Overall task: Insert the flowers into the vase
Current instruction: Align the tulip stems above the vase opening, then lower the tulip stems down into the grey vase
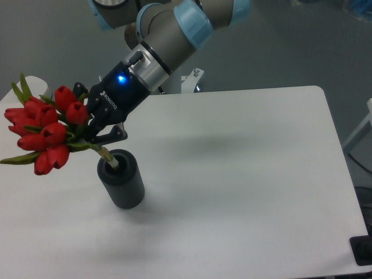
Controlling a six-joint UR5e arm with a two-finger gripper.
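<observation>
My pincer (92,135) is clamped on the flowers (42,135), black fingers pinching the stems just below the heads, with a blue light glowing on the wrist behind. The bunch leans out to the left of my grip, tilted well off vertical: a tight cluster of red tulip buds, glossy and closed, packed shoulder to shoulder, with narrow green leaves poking out at the top and trailing at the bottom left. From my fingers a pale stem end runs down and to the right, and its tip lines up with the mouth of the vase (121,180); whether it goes in, or how deep, I cannot tell. The vase stands upright right below my pincer, a small dark grey cylinder, finely ribbed down its side, matte, with a thick rounded lip around a round opening. The flower heads hang clear of it, up and to its left, wider as a bunch than the vase itself. All this sits toward the left part of the white surface (244,174), with my grey and light blue arm (174,29) reaching in from the top.
</observation>
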